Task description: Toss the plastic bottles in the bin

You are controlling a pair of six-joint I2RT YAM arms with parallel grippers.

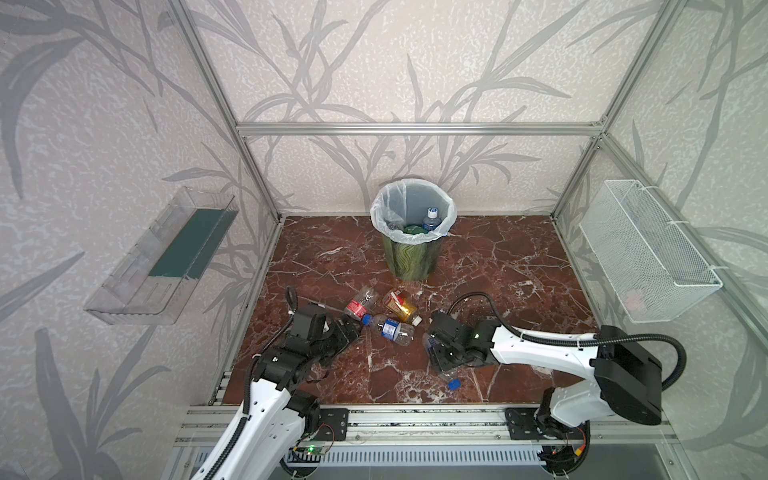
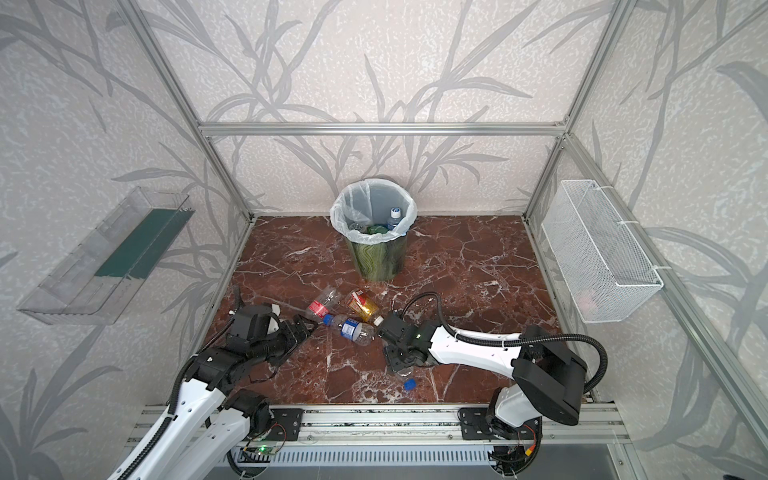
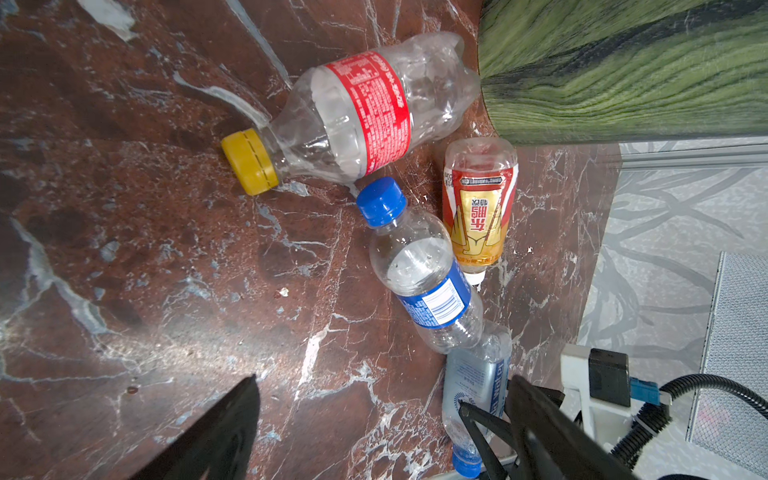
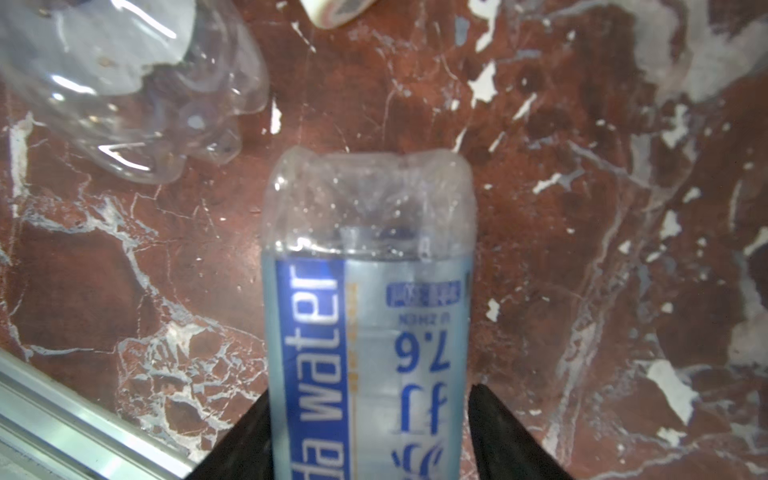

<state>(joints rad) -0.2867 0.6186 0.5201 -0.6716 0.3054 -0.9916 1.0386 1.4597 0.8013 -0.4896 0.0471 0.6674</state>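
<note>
One soda water bottle [image 4: 368, 311], between jaws of right pincer [image 4: 370, 390], sides touched

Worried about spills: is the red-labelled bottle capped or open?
Capped: the red-labelled bottle, lying on its side, has a yellow cap on its neck.

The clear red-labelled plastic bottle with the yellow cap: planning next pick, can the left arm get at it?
Probably yes: the open left gripper sits close by, bare marble between, nothing lying on the red-labelled bottle.
</note>
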